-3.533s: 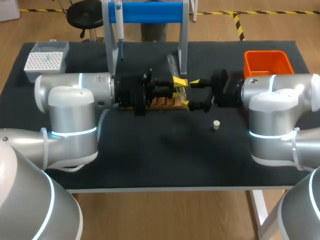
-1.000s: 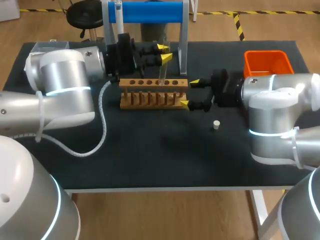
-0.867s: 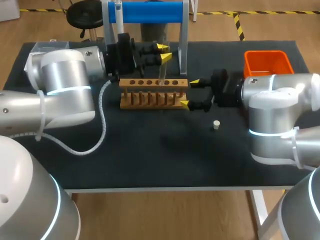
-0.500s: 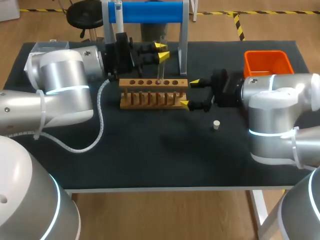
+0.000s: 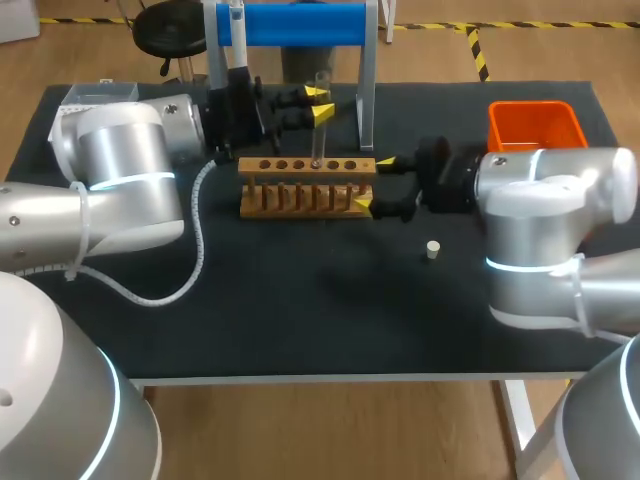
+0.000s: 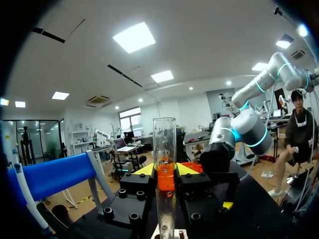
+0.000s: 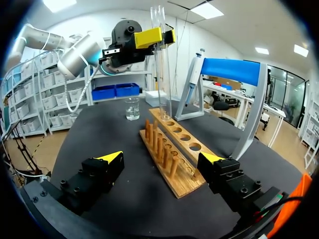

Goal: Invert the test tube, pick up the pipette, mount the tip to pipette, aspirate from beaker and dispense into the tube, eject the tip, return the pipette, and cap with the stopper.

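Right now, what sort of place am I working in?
Probably a lab bench set up for liquid handling: a wooden tube rack, a pipette hanging on its stand, and a glass beaker.

tip box [image 5: 88,97] half behind left arm [image 5: 120,170], test tube [image 6: 165,149] base cut off

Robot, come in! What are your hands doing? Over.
Left gripper shut on test tube, upright at wooden rack. Right gripper open at rack's end. Stopper loose on table.
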`<action>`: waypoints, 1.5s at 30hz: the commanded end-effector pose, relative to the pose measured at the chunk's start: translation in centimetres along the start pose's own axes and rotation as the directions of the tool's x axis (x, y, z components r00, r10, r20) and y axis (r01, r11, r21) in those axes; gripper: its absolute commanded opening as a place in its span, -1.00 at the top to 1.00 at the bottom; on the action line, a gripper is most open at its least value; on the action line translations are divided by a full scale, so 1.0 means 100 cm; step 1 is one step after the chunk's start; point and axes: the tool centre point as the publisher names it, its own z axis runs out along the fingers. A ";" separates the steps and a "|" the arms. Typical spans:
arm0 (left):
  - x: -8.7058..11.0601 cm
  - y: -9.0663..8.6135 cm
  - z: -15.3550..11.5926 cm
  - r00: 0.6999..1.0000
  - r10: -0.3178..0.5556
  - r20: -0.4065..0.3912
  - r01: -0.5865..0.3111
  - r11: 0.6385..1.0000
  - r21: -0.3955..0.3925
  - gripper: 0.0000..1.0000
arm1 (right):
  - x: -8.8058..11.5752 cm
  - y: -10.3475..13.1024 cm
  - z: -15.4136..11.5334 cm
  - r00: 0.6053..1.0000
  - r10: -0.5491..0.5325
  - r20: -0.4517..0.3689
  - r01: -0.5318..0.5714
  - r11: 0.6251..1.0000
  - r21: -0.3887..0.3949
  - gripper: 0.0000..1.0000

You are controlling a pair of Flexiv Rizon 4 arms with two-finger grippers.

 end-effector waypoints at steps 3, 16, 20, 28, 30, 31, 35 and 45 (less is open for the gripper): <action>-0.004 0.002 -0.001 1.000 0.001 -0.004 -0.001 1.000 0.006 1.00 | 0.001 0.000 0.008 1.000 0.003 0.013 -0.003 1.000 0.000 -1.00; -0.011 0.004 0.000 1.000 0.006 -0.012 -0.006 1.000 -0.001 1.00 | 0.000 0.002 0.011 0.999 0.010 0.031 -0.010 1.000 -0.014 -1.00; -0.014 0.006 0.002 1.000 0.000 -0.019 0.000 1.000 -0.004 1.00 | 0.000 0.002 0.011 0.999 0.010 0.031 -0.010 1.000 -0.014 -1.00; -0.018 0.012 0.006 1.000 -0.013 -0.027 0.012 1.000 -0.007 1.00 | 0.000 0.002 0.011 0.999 0.010 0.031 -0.010 1.000 -0.014 -1.00; -0.019 0.013 0.007 1.000 -0.015 -0.027 0.015 1.000 -0.006 1.00 | 0.000 0.002 0.011 0.999 0.010 0.031 -0.010 1.000 -0.014 -1.00; -0.019 0.013 0.008 1.000 -0.016 -0.027 0.016 1.000 -0.006 1.00 | 0.000 0.002 0.011 0.999 0.010 0.031 -0.010 1.000 -0.014 -1.00; -0.019 0.016 0.009 0.999 -0.023 -0.026 0.023 1.000 -0.007 1.00 | 0.000 0.002 0.011 0.999 0.010 0.031 -0.010 1.000 -0.014 -1.00; -0.020 0.025 0.011 0.998 -0.053 -0.020 0.053 0.999 -0.013 1.00 | 0.000 0.002 0.011 0.999 0.010 0.031 -0.010 1.000 -0.014 -1.00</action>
